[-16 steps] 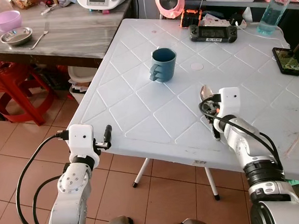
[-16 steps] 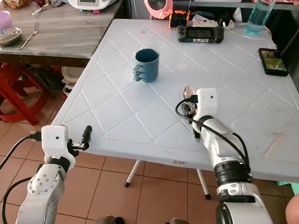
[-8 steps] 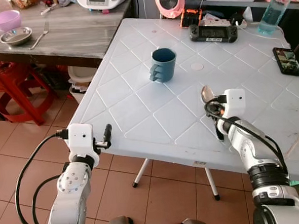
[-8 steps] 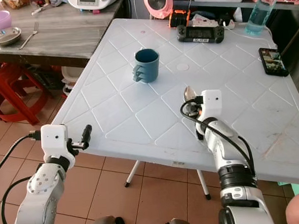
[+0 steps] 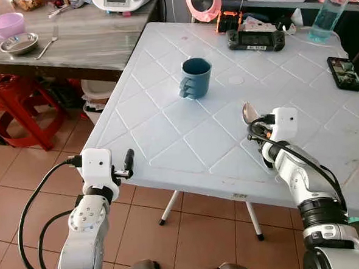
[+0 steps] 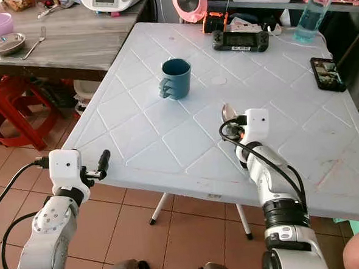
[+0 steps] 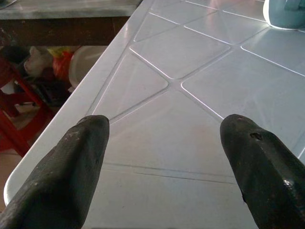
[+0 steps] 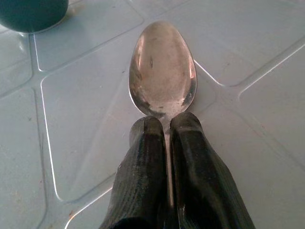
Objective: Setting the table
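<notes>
Spoon (image 8: 163, 71), one in number, is clamped by its handle between right gripper (image 8: 164, 125) fingers, bowl projecting forward; one mug (image 5: 196, 77) stands well apart.

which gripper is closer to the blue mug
Right. The right gripper, shut on the spoon, is on the white table in front and to the right of the blue mug; the left gripper hangs off the table's near edge.

white table (image 5: 167, 129) (diamond-embossed top) | on it: blue mug (image 5: 195, 77), controller (image 5: 255, 39), phone (image 5: 345, 73), water bottle (image 5: 328, 9)

Game controller (image 5: 255, 40), smartphone (image 5: 346, 73), water bottle (image 5: 328, 9), red stool (image 5: 13, 102)
</notes>
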{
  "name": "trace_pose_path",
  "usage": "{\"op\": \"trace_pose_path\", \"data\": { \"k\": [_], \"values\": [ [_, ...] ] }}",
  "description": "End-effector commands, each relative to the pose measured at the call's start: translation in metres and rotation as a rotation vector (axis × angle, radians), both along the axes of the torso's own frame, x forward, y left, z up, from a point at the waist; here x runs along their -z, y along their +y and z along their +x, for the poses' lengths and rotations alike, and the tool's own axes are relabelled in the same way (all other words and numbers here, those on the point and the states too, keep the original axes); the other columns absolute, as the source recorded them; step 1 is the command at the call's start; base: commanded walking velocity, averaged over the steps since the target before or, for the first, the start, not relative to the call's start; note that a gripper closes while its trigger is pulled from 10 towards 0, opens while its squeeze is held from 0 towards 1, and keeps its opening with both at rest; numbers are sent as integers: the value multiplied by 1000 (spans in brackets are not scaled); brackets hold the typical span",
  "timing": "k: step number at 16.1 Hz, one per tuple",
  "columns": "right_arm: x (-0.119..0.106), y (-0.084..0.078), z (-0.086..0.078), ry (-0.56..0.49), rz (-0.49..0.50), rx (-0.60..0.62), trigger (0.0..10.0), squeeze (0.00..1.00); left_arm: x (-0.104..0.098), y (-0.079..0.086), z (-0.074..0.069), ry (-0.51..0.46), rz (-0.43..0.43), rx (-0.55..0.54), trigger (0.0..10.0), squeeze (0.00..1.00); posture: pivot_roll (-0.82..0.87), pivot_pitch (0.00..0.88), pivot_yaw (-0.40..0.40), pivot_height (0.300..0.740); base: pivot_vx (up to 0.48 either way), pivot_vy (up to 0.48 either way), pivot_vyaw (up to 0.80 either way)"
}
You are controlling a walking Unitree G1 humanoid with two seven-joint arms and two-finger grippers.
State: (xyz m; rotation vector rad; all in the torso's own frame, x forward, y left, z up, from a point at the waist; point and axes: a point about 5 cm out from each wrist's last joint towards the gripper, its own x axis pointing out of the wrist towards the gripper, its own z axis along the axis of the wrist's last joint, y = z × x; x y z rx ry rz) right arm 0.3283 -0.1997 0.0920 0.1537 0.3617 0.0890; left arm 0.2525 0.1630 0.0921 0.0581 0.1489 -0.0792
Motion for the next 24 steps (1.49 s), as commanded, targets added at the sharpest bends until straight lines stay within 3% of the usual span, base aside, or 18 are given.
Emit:
{"op": "trace_pose_path", "data": {
  "k": [1,4,9,12,14,16,20,24],
  "values": [
    [38,6,-19,186,48,0,0,0,-2,1,0,-2,6,10,10000,0,32,60,42,740,0,0,0],
    [33,3,-16,148,129,85,0,0,-2,0,2,-9,4,16,10000,0,29,47,40,740,0,0,0],
    [-16,8,-4,-119,139,142,0,0,3,3,2,-6,-2,2,10000,0,1,0,51,740,0,0,0],
    [-31,1,-7,-232,151,230,0,0,1,-4,8,-35,-46,-16,10000,0,-11,0,45,740,0,0,0],
    [-37,-2,-11,-276,141,251,10000,0,2,-4,10,-33,-58,-26,10000,0,-17,0,46,740,0,0,0],
    [-38,-3,-20,-317,98,263,10000,0,7,-3,15,-24,-82,-24,10000,0,-32,0,37,740,0,0,0],
    [-26,-6,-29,-290,89,273,10000,0,3,-7,26,-53,-95,-11,10000,0,-27,0,36,740,0,165,-219],
    [-21,6,-29,-287,96,248,10000,0,7,-8,28,-47,-97,-6,10000,0,-25,0,38,740,0,480,-216]
  ]
}}
